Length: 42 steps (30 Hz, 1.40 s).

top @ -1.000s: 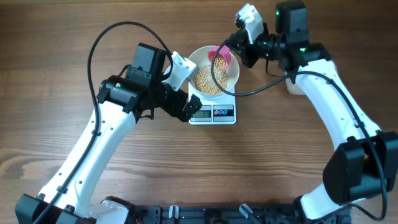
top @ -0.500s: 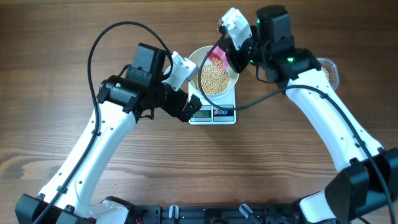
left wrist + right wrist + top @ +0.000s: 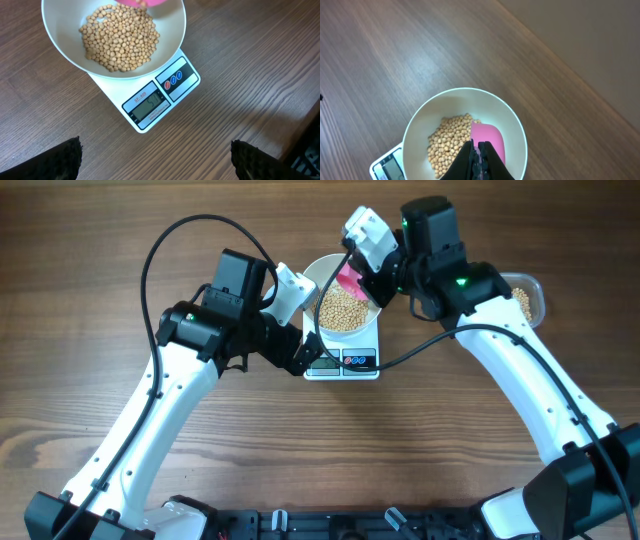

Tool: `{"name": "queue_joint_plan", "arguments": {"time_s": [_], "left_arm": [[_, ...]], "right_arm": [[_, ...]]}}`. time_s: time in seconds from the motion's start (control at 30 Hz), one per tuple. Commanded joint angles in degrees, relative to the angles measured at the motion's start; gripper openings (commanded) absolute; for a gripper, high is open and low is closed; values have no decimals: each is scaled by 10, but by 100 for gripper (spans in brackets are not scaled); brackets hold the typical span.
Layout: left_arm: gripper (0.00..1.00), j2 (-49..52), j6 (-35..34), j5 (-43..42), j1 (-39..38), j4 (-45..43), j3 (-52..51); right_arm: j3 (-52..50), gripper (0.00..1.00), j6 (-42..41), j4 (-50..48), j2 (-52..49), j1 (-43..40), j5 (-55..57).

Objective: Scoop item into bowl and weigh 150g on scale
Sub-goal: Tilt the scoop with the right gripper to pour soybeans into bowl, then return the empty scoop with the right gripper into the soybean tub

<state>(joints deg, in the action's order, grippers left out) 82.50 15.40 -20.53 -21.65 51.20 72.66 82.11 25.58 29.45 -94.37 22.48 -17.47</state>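
Observation:
The white bowl [image 3: 313,280] stands on the white scale [image 3: 343,362] and holds a heap of tan beans [image 3: 340,308]. My right gripper [image 3: 366,280] is shut on the handle of a pink scoop [image 3: 348,277], which hangs over the bowl's far right side. In the right wrist view the scoop [image 3: 490,142] shows its pink back just above the beans [image 3: 447,145], inside the bowl [image 3: 516,131]. My left gripper [image 3: 300,356] stands open beside the scale's left front corner. In the left wrist view it [image 3: 160,165] holds nothing, with the scale [image 3: 150,107] and the bowl [image 3: 60,42] ahead.
A clear tub [image 3: 522,298] with more beans sits to the right of the bowl, partly hidden behind my right arm. The rest of the scene is brown wooden tabletop [image 3: 100,270], and a black cable loops above my left arm.
My right arm has shifted slightly left, keeping the pink scoop over the bowl and tipping it there. The left arm has not moved.

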Motion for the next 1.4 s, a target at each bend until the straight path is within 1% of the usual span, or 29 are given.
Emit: {"name": "queue_joint_plan", "arguments": {"time_s": [0.0, 0.07, 0.13, 0.2, 0.27, 0.3, 0.77, 0.93, 1.0, 1.07, 1.2, 1.23, 1.3, 1.37], "left_arm": [[100, -2, 9, -9, 0, -1, 6], [100, -2, 9, -9, 0, -1, 6], [100, -2, 9, -9, 0, -1, 6], [100, -2, 9, -9, 0, -1, 6], [100, -2, 9, -9, 0, -1, 6], [100, -2, 9, -9, 0, -1, 6], [100, -2, 9, -9, 0, -1, 6], [100, -2, 9, -9, 0, -1, 6], [100, -2, 9, -9, 0, -1, 6], [100, -2, 9, -9, 0, -1, 6], [100, -2, 9, -9, 0, -1, 6], [100, -2, 9, -9, 0, -1, 6], [100, -2, 9, -9, 0, -1, 6], [100, -2, 9, -9, 0, -1, 6]], "right_arm": [[8, 4, -30, -10, 13, 2, 19], [8, 4, -2, -1, 13, 2, -22], [8, 4, -40, -7, 13, 1, 4], [8, 4, -15, 4, 13, 2, -29], [8, 4, -30, 2, 13, 1, -23], [8, 4, -51, -3, 13, 1, -10], [8, 4, -51, -2, 13, 0, -23], [16, 4, -75, -2, 17, -1, -23], [16, 4, -95, -2, 20, -12, -26], [16, 4, -111, -3, 21, -28, -52], [16, 4, -177, -26, 36, -90, -153], [16, 4, -191, -31, 43, -103, -163], [16, 4, -213, -34, 63, -132, -163], [16, 4, -213, -24, 92, -167, -155]]}}
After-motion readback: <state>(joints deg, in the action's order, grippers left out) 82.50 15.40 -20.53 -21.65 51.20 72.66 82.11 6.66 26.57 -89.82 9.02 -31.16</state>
